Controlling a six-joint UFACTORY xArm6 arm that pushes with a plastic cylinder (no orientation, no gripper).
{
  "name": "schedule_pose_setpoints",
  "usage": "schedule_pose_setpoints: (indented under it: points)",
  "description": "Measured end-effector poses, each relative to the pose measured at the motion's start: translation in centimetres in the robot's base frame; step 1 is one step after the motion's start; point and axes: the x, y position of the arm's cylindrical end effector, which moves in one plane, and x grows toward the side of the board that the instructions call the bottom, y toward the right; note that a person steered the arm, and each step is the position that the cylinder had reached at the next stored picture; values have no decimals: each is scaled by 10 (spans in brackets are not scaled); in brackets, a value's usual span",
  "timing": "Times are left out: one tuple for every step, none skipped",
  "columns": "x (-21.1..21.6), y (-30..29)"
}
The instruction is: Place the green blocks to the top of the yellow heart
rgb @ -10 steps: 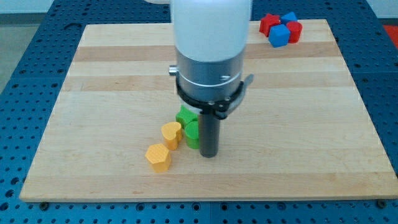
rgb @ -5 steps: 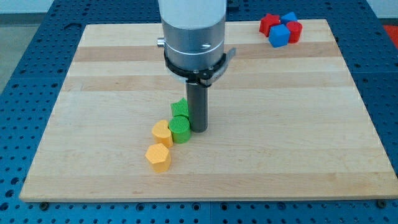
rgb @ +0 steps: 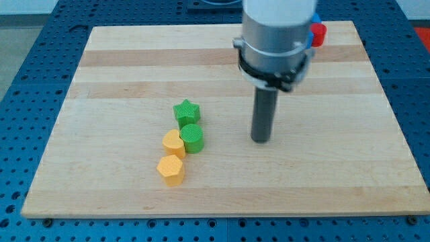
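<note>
Moving away, my tip is right of the green cylinder and green star.

So my tip is pulling away toward the right of the frame, now well clear of the green star block and the round green cylinder block it was pressed against. The arm's body is now covering most of the upper-right cluster, leaving only a red block showing.

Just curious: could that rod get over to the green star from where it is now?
Probably yes. My tip sits to the view's right of the green star, with bare board between them.
</note>
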Motion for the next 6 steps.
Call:
schedule_pose_setpoints:
  points:
    - [34, -2]
    - [35, -49]
    - [27, -94]
    - [9, -108]
    - [-12, -109]
    - [-16, -100]
